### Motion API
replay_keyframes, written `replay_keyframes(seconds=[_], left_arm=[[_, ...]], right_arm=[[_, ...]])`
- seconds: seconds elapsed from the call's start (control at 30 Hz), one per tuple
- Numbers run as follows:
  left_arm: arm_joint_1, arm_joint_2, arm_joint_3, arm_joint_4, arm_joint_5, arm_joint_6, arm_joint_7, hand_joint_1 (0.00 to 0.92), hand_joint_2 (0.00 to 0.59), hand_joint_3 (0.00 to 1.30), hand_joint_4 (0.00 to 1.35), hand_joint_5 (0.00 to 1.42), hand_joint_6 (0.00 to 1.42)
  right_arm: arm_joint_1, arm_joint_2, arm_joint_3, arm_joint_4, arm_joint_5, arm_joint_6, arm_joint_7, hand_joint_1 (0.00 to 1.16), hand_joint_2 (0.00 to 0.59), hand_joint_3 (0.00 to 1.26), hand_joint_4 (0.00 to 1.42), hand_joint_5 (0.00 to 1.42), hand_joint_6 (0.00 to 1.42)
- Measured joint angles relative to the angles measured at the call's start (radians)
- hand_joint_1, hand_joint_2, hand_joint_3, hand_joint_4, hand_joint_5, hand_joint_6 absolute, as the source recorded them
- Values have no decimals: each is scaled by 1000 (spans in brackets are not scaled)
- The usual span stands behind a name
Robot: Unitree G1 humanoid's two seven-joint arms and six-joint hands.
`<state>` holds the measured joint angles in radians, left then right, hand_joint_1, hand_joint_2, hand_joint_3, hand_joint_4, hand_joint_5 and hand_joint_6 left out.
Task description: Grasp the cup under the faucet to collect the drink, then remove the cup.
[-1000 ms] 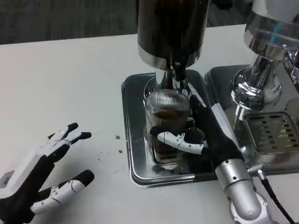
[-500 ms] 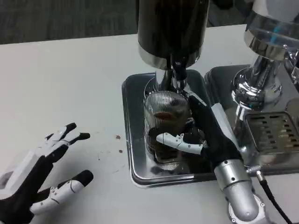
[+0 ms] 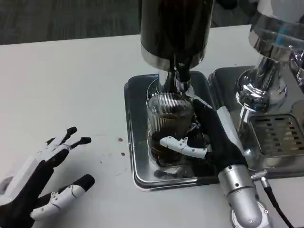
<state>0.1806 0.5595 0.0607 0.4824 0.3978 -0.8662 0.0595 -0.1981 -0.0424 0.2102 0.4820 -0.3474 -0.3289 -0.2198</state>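
Note:
A ribbed clear cup [image 3: 167, 126] with dark drink in it stands on the steel drip tray [image 3: 137, 156], right below the faucet [image 3: 182, 76] of the dark dispenser [image 3: 175, 28]. My right hand [image 3: 209, 140] grips the cup from its right side, with the thumb [image 3: 183, 146] laid across the cup's front. At the lower left my left hand [image 3: 40, 183] hovers above the white table, fingers spread and holding nothing.
A second chrome dispenser [image 3: 268, 57] with a slotted drip grate [image 3: 278, 133] stands at the right, close to my right forearm [image 3: 240, 190]. Small brown spots [image 3: 121, 141] mark the table left of the tray. Bare white table [image 3: 61, 85] stretches to the left.
The right hand and cup have stayed in place under the faucet. The left hand has stayed in place too.

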Motion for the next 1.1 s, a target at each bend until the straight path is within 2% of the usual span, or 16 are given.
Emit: replay_keyframes(seconds=[0.5, 0.7, 1.1], left_arm=[[-15, 0, -4, 0, -4, 4, -1, 10, 149, 219, 0, 37, 0], [-25, 0, -8, 3, -4, 4, -2, 10, 149, 219, 0, 37, 0], [-51, 2, -35, 30, -18, -2, -13, 10, 149, 218, 0, 37, 0]], right_arm=[[49, -4, -1, 5, -57, -65, -109, 926, 162, 381, 482, 750, 1073], [63, -3, -3, -5, -72, -71, -151, 927, 170, 407, 514, 784, 1126], [108, -6, -10, -49, -95, -94, -197, 934, 173, 443, 534, 814, 1175]])
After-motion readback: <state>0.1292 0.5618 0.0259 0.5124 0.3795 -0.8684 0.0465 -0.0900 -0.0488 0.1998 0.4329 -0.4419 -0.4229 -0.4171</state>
